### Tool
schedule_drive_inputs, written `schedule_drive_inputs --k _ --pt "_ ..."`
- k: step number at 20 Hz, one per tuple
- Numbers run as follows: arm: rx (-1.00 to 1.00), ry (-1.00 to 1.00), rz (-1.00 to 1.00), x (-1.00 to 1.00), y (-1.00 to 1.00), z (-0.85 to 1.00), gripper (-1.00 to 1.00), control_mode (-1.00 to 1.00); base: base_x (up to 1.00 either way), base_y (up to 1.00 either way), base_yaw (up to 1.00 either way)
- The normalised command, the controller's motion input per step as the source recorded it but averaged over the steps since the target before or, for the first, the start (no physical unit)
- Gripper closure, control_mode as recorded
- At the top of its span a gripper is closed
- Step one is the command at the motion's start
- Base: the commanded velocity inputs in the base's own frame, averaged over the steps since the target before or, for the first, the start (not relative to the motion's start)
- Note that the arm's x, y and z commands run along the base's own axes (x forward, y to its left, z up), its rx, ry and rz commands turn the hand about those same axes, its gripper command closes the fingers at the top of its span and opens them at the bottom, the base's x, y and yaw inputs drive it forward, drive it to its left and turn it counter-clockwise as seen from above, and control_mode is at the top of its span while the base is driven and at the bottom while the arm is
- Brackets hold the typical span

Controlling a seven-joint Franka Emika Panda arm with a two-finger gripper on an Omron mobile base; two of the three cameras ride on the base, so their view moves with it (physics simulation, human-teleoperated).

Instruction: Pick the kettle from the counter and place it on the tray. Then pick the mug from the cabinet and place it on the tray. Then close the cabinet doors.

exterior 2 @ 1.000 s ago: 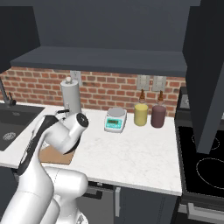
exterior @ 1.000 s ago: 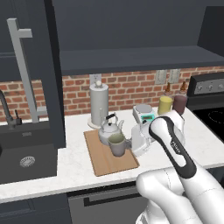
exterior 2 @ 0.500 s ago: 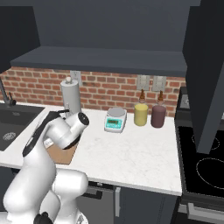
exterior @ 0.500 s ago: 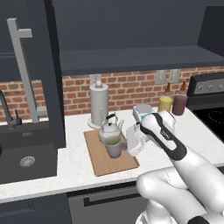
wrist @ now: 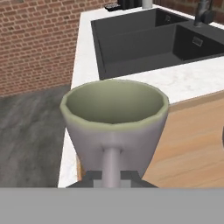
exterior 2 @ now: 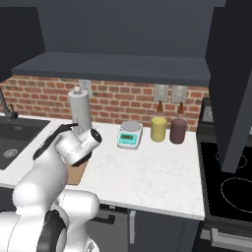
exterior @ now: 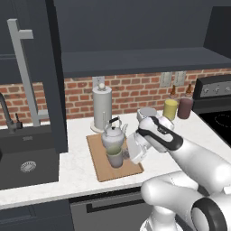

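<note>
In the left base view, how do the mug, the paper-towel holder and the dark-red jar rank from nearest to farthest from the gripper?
1. mug: held at its handle by the gripper, over the tray.
2. paper-towel holder: behind the tray, at the brick wall.
3. dark-red jar: far right, beside the yellow jar.

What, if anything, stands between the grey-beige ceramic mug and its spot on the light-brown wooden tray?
Nothing visible does. The grey-beige ceramic mug is upright over the light-brown wooden tray, just in front of the squat silver kettle already there; the gripper is shut on its handle.
</note>
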Motion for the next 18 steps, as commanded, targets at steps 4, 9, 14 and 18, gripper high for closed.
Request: schedule_drive_inputs --k 4,9,14,18 --pt "0.00 -0.01 0.05 0.07 0.00 -0.37 1.00 -1.00 0.00 0.00 0.00" --pt "-0.04 -0.09 0.02 0.12 0.01 -0.38 1.00 -1.00 0.00 0.00 0.00" --pt "-0.06 -0.15 0.00 0.14 0.00 -0.34 1.00 -1.00 0.00 0.00 0.00" --pt "-0.03 -0.12 0.00 0.10 0.00 -0.29 1.00 -1.00 0.00 0.00 0.00"
